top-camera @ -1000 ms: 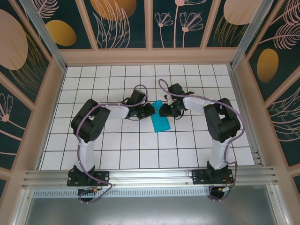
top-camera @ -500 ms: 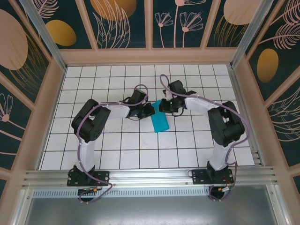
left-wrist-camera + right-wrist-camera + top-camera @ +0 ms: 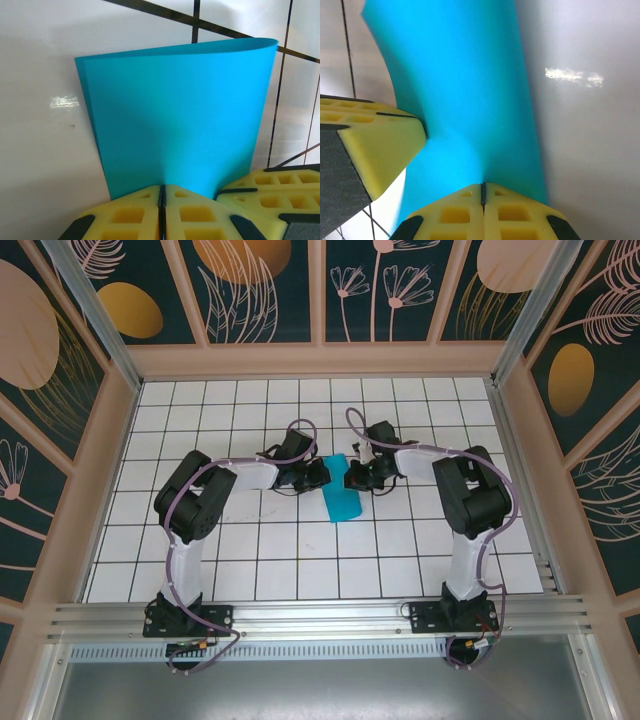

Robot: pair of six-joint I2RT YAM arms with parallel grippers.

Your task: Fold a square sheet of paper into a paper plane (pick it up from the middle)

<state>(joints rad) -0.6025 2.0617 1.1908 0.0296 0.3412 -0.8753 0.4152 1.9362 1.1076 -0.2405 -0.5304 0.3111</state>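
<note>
the left pincer [image 3: 161, 192] is pinched together on one edge of the square sheet of paper [image 3: 340, 502], which sits doubled over at mid-tabletop [image 3: 250, 560] between the arms. the right pincer [image 3: 482, 187] is clamped on it from the other side. i'd call this the first centre fold, its bend not yet flattened; next comes matching edges and pressing the crease.

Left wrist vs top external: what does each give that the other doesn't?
Left wrist: close detail. The left end effector has its yellow pads shut on the cyan sheet, which bows over in a soft fold. Top external: layout. Both arms reach to mid-table, with the right end effector opposite the left at the sheet's far end. Shared: the sheet on the white grid table.
</note>
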